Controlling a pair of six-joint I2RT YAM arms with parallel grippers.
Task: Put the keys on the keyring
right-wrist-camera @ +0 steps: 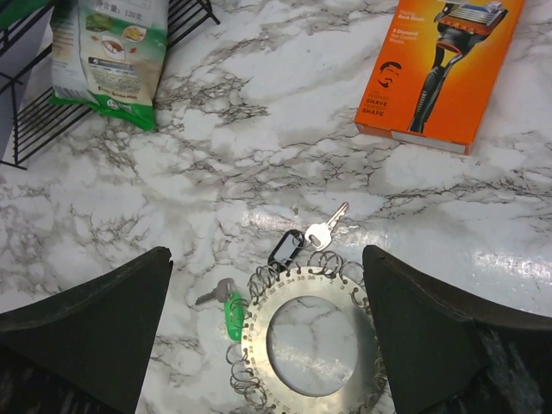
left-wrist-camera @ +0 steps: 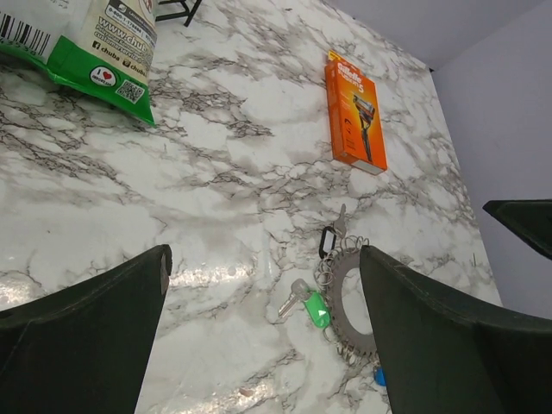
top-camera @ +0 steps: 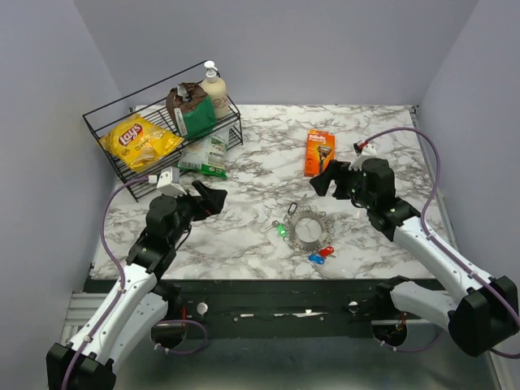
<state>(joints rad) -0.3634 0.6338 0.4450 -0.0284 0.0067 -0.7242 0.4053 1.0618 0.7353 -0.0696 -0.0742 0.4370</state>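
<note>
Three colour-capped keys lie loose-looking around the keyring [top-camera: 309,229], a flat silver ring fringed with small wire loops, just below the centre of the top view. The green key [top-camera: 281,230] sits at the ring's left edge, its head touching or nearly touching the fringe. The red key [top-camera: 327,251] and the blue key [top-camera: 315,258] lie side by side just beside the ring's lower right edge. A fourth silver key on a black tag [right-wrist-camera: 283,248] rests against the ring's upper edge in the right wrist view. Whether any of them is already threaded through a loop is too fine to tell. From the way they lie, my judgement is that none is on and the whole job is left.

Neither arm holds anything. The left gripper [top-camera: 213,199] hangs left of centre in the top view, jaws spread wide, well apart from the ring; in its own wrist view the ring and green key show at lower right, between its fingers. The right gripper [top-camera: 329,180] hangs above and right of the ring, jaws equally wide, looking down on it at a slant.

An orange razor box [top-camera: 319,152] lies towards the upper middle, and a wire basket [top-camera: 104,122] of groceries stands at upper left, with a green and white bag [top-camera: 203,158] beside it.
</note>
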